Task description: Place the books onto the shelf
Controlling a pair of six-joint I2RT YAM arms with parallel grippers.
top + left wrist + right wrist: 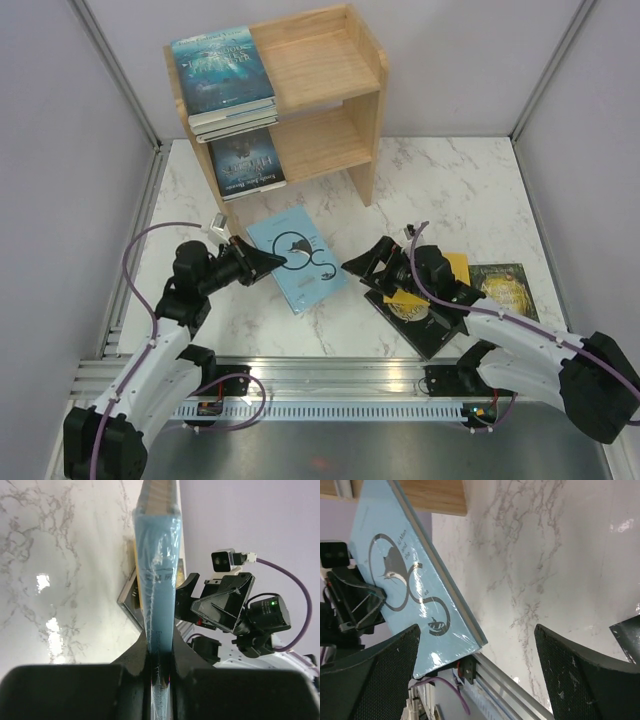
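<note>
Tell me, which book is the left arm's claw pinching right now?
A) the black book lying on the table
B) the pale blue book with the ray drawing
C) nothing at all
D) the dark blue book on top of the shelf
B: the left gripper is shut on the edge of the pale blue book, and the left wrist view shows that book clamped between its two fingers.

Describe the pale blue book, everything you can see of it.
The pale blue book is a thin, closed paperback. Its glossy cover bears a dark looping ring design and a ray-like figure. It sits in front of the wooden shelf, over the marble table. The left tool is shut on one edge, with the fingers pinching front and back. Whether the far edge rests on the table cannot be told.
</note>
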